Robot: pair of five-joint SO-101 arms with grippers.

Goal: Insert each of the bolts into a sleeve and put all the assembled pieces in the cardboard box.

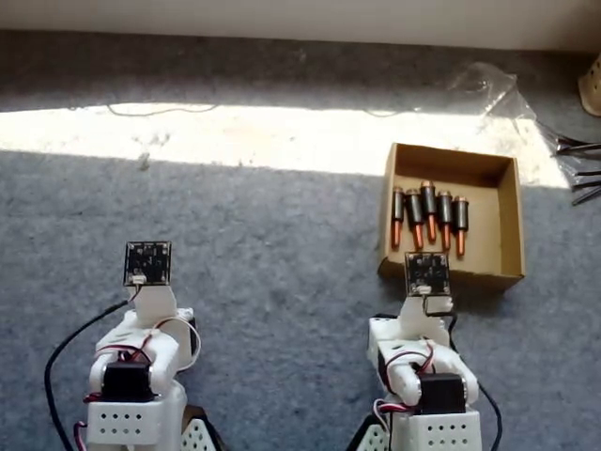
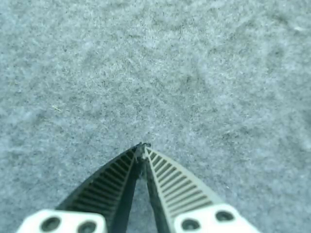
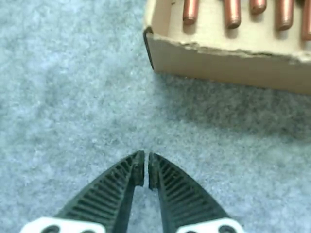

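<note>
Five assembled pieces (image 1: pixel 428 218) lie in the cardboard box (image 1: pixel 488 274), right of centre. Pinched closed, empty: left claw (image 2: pixel 141 148), right claw (image 3: pixel 146 170). Risk: advance your right claw and it may shove the box's near wall.

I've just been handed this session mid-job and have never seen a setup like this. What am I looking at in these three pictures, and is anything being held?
These are two small robot arms standing side by side on a grey carpet. The high view looks down on both from above: the left arm and the right arm, which is the one beside the cardboard box. The other two pictures come from cameras on the arms' wrists, each looking along its own pincer. The left gripper is shut over the carpet and holds nothing. The right gripper is also shut and empty, over the carpet with the box's wall just ahead of it. Inside the box, five assembled pieces lie side by side: dark sleeves with copper-coloured bolts sticking out.
</note>
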